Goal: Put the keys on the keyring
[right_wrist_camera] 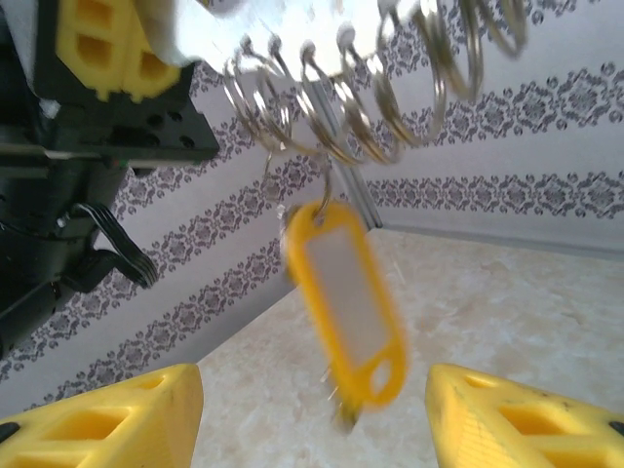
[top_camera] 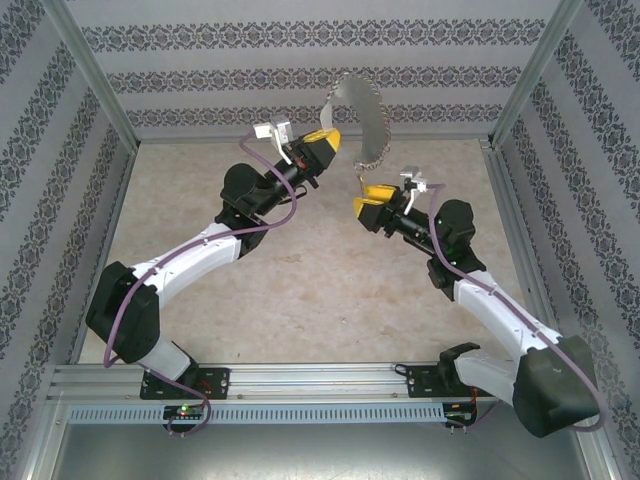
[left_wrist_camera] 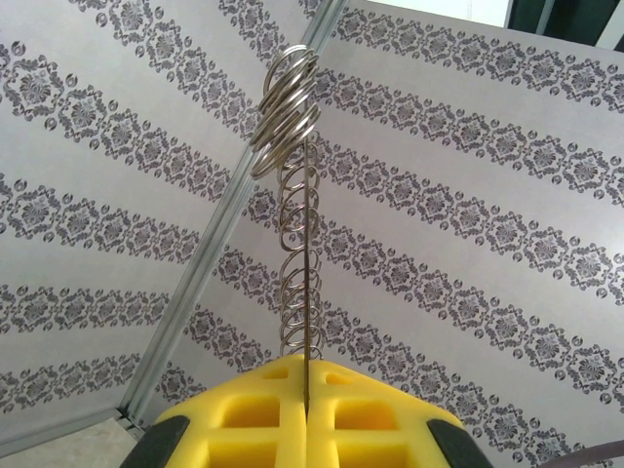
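Two white arms [top_camera: 195, 255] with bulky black joints [top_camera: 125, 300], purple cables [top_camera: 288, 205] looped alongside, yellow jaws with square recesses

Beige marbled table [top_camera: 320, 290] here, boxed in by patterned panels [top_camera: 300, 40]. An aluminium rail [top_camera: 320, 378] runs along its near edge.

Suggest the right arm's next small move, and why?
Probably ease the right gripper straight back, jaws open. The keys seem to hang already from the keyring, which the left gripper clamps. They dangle untouched between the right's open jaws, blurred as if swinging.
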`<state>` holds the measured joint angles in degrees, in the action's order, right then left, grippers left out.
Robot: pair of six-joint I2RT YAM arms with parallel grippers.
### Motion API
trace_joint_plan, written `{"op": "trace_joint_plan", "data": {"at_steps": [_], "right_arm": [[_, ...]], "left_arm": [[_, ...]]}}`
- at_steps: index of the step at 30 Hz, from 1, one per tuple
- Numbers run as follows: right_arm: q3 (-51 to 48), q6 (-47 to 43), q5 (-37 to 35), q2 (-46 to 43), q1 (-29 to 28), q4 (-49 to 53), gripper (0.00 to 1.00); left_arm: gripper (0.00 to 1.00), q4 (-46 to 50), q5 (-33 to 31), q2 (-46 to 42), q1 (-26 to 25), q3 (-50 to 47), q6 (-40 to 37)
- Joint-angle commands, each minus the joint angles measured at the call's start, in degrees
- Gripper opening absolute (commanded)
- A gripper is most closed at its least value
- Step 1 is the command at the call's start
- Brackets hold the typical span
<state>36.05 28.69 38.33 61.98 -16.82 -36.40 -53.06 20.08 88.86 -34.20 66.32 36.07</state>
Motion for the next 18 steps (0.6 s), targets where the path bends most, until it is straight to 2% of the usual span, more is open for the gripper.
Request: {"op": "trace_joint_plan", "data": {"at_steps": [1,11,18], "right_arm": [[-1.4,-1.3,-2.2,-4.7,1.7,3.2,0.62],[-6.8,0.3,-11.3,-20.6,9.0,18.0,0.62],[-7.5,1.7,-15.1,-23.6,11.1,23.1,0.63]], "left_arm": [[0.0,-3.1,-1.5,-1.0,-1.4,-2.2,-0.2],[0.0,-3.0,-3.7,-2.9,-4.6,-11.0,-3.5],[0.0,-4.0,-5.3,-4.0,-7.8,-18.4,-4.3]]}}
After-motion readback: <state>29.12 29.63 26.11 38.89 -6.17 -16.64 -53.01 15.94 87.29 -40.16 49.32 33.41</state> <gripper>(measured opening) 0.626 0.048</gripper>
